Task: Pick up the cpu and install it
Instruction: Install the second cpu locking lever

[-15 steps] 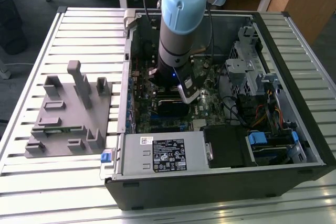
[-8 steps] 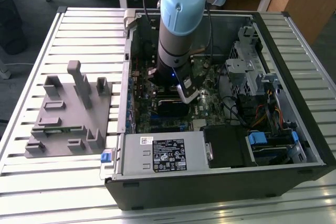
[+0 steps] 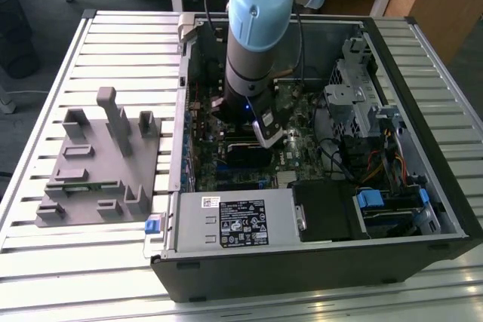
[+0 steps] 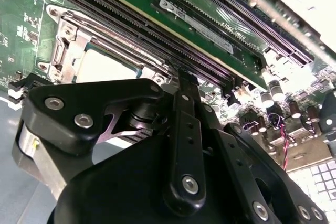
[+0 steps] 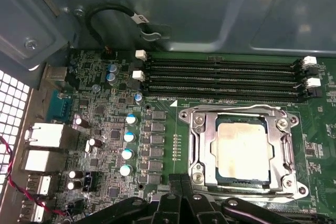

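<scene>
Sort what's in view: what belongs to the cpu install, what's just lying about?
Job: cpu, sitting in the socket frame; gripper just beside it.
Lying about: grey fixture on the table, empty memory slots, power supply.

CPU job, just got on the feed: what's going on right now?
The arm is reaching down into the open computer case, with the gripper low over the motherboard. In the first wrist view the cpu lies inside the socket frame, silvery top up, beside the memory slots. The gripper holds nothing that can be seen. The grey fixture sits on the table at the exterior view's left.
</scene>
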{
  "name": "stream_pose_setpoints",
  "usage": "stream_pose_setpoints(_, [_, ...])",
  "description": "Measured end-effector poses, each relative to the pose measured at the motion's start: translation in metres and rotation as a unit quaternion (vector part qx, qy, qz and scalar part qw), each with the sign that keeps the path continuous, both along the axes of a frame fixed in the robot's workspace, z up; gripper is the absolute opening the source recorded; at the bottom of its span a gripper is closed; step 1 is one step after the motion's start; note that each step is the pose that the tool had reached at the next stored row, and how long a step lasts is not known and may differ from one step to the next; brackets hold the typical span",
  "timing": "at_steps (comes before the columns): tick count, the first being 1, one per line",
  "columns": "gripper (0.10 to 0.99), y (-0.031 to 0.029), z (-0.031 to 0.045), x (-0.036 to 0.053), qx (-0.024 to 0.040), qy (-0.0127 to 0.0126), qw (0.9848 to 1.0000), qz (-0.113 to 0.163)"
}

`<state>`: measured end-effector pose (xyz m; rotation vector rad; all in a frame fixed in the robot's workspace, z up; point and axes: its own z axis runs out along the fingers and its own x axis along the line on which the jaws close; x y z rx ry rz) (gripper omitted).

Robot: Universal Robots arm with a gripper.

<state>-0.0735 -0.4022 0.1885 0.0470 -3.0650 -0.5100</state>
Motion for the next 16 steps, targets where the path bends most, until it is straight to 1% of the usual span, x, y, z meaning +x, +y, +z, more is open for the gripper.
stream_pose_setpoints(2, [0.106, 0.0010, -0.0007, -0.0004, 0.0002, -0.0001, 1.0000, 0.000])
stream_pose_setpoints(7, [0.106, 0.0012, -0.0012, -0.0010, 0.0001, 0.0001, 1.0000, 0.000])
stream_pose_setpoints(11, [0.106, 0.0012, -0.0013, -0.0010, -0.0015, 0.0000, 1.0000, 0.000])
stream_pose_setpoints(16, [0.106, 0.0018, -0.0012, -0.0011, -0.0115, 0.0000, 0.9999, 0.000])
